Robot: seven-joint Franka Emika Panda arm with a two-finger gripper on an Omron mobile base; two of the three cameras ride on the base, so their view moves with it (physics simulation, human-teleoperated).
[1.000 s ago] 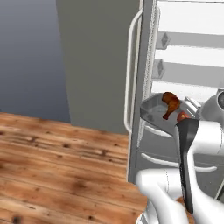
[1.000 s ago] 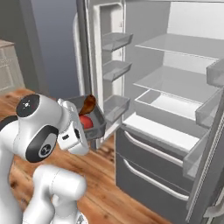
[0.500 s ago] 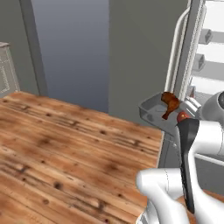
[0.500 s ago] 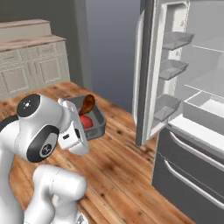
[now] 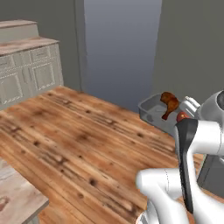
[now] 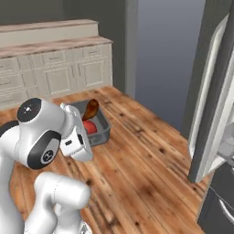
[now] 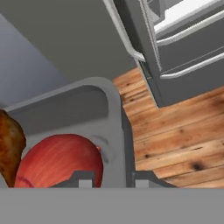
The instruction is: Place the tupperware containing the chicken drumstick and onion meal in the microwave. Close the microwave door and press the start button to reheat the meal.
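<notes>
1. Gripper (image 7: 108, 181) in the hand view straddles the tupperware (image 7: 114, 113) rim, fingertips either side, clamped on it; the onion (image 7: 61, 164) sits just inside.
2. Left base view: the tub is carried above the wooden floor (image 5: 78, 144), chicken drumstick (image 5: 169, 104) upright.
3. Right base view: the fridge door (image 6: 212, 100) stands open; the next move turns on finding the microwave.

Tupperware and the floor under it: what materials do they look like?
The tupperware: looks like matte grey plastic, judging by its smooth moulded rim and rounded corners. It appears opaque here. The floor: wood planks with a slight sheen, or a wood-look laminate; brown grain, dark knots and plank seams show.
</notes>
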